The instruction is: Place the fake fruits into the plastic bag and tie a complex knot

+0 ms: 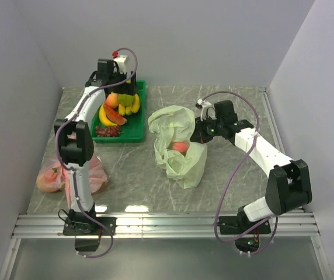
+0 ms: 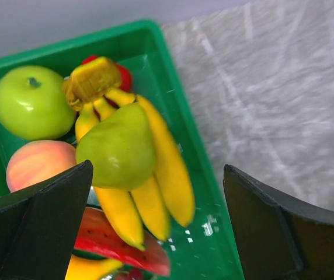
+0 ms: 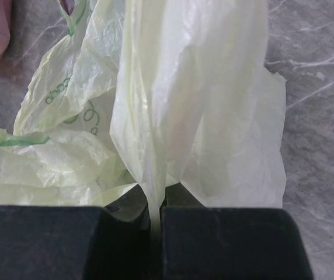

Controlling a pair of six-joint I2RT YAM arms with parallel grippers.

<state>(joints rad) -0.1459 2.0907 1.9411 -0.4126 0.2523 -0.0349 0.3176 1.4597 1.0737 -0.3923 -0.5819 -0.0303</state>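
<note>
1. The left gripper hangs over the green tray, up in the upper left of the top view. Its jaws are spread wide with nothing between them.
2. The left wrist view shows what's in the tray:
   - a bunch of bananas with a green pear lying on top of it
   - a green apple at upper left
   - a peach at the left edge, partly behind the finger
   - a watermelon slice along the bottom
   - a small red fruit peeking out behind the banana stem
3. The dark grapes show best in the top view, at the near side of the tray.
4. The right gripper has its jaws pressed together on a fold of the plastic bag. You can see the thin film pinched right in the seam between the fingers.
5. The pale green bag sits crumpled in the middle of the marble table, just right of the tray. There's an orange-pink fruit showing in its opening.
6. A pink bag lies at lower left beside the left arm, with something orange inside that I can't make out.
</note>
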